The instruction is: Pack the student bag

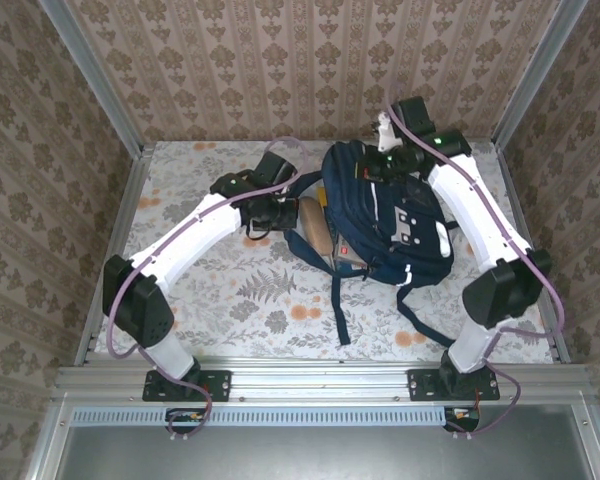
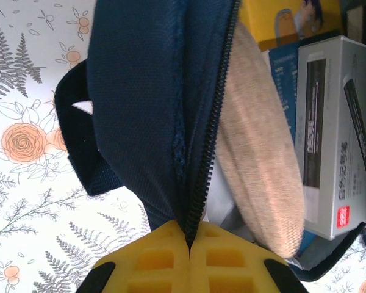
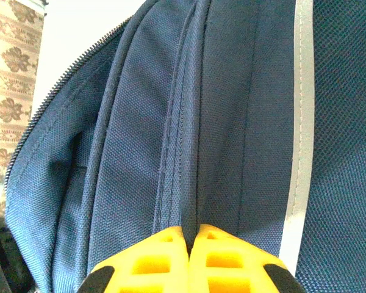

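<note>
Here, seen from above, the student bag [image 1: 390, 225] has its edges held up above the floral table [image 1: 210, 310] with its top end away from the arm bases, and both arms reach in to it. The left gripper [image 1: 288, 216] sits at the bag's left edge and the right gripper [image 1: 378, 165] at its top, probably so the two can pull the opening apart for packing. A beige pouch [image 1: 313, 230] sticks out of the bag's left side, half inside. From the left wrist, the yellow fingers [image 2: 165, 259] are clenched on the bag's zipper [image 2: 207, 152] edge, the teeth running straight up from between them. This pinch seems meant to lift the flap off the contents. To the right of that edge, inside the bag, the pouch leans against a white box [image 2: 329, 134], with a yellow box [image 2: 280, 21] above them. A dark strap [image 2: 79, 140] loops out on the bag's other side. From the right wrist, the yellow fingers [image 3: 232, 262] are pressed together on a raised seam fold of the bag's navy fabric, left of a white stripe [image 3: 299, 134]. That grip looks like an anchor, holding the bag steady while the other side is worked.
</note>
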